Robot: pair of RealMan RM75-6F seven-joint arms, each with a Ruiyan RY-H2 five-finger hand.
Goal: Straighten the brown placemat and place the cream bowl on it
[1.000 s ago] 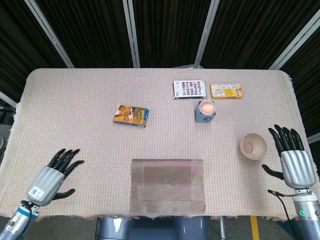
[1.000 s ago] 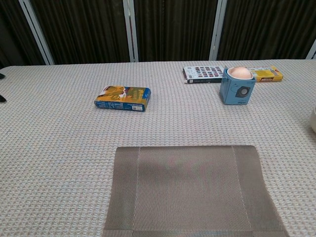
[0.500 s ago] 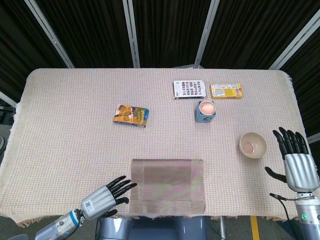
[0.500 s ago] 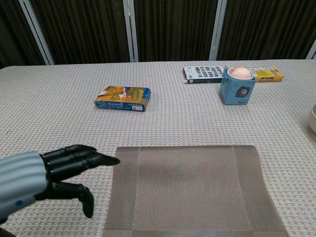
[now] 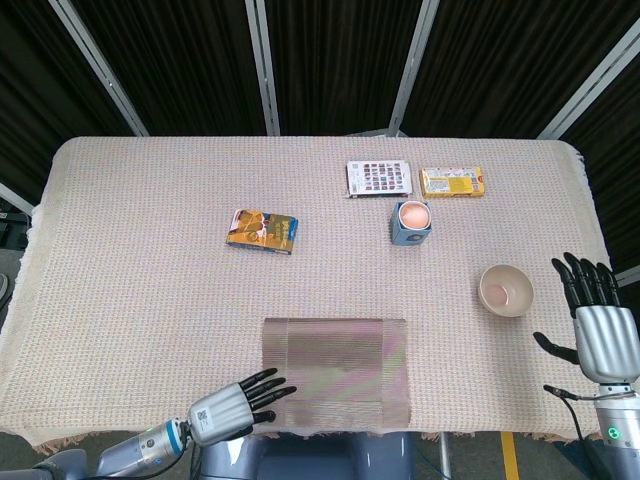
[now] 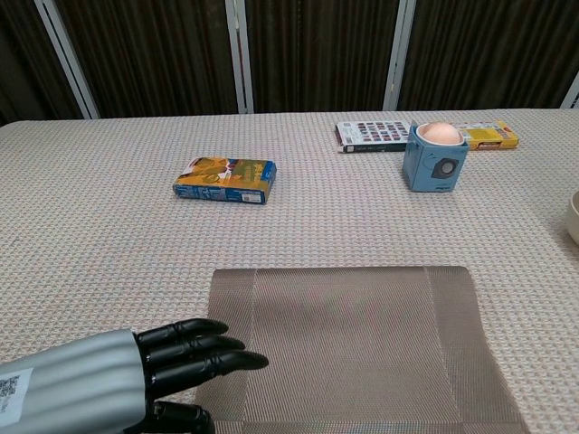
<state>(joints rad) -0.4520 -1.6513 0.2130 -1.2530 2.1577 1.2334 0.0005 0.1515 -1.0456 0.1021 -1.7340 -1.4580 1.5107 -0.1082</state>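
The brown placemat [image 5: 337, 371] [image 6: 348, 344] lies flat and square at the table's near edge, in the middle. The cream bowl [image 5: 506, 290] sits on the cloth to its right; only its rim [image 6: 574, 217] shows at the chest view's right edge. My left hand [image 5: 235, 406] [image 6: 136, 375] is at the mat's near left corner, fingers stretched out with the tips over the mat's left border, holding nothing. My right hand [image 5: 595, 325] hovers open to the right of the bowl, fingers spread, apart from it.
A beige woven cloth [image 5: 130, 250] covers the table. An orange-and-blue packet [image 5: 262, 230] lies left of centre. At the back right are a blue cup with a peach ball [image 5: 411, 222], a chequered card box [image 5: 379, 178] and a yellow box [image 5: 452, 182].
My left hand has swept from the table's left side to the mat's near left corner, fingertips now over its border. My right hand has barely moved, staying beside the bowl.
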